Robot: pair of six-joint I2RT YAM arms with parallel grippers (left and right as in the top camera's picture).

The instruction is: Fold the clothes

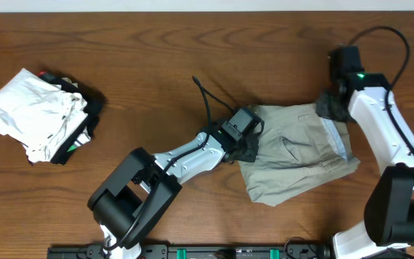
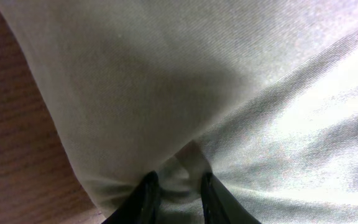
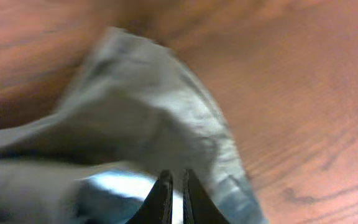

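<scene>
- Overhead: the khaki shorts (image 1: 300,155) lay flat on the wooden table (image 1: 157,43), right of centre in the frame. They were pale green-beige, with a pocket slit showing and the lower left hem rumpled.
- The left gripper (image 1: 244,144) sat on their left edge and the right gripper (image 1: 333,106) above their upper right corner. In my judgement, the two grippers were there so one side could be carried over the other.
- A white garment (image 1: 31,111) was heaped on a black garment (image 1: 86,119) at the upper left of the frame, well apart from the shorts and outside the job.
- Left wrist: the twill filled nearly the whole view, with bare wood only at the left. The fingers (image 2: 148,198) at the bottom centre were opening around a raised pleat of cloth, and creases fanned out from it.
- Right wrist: the picture was blurred. The fingers (image 3: 162,198) at the bottom centre stood almost together, shut on nothing above the shorts. The cloth lay on the table below them, its paler inner lining showing — probably the waistband corner lying on the wood.
</scene>
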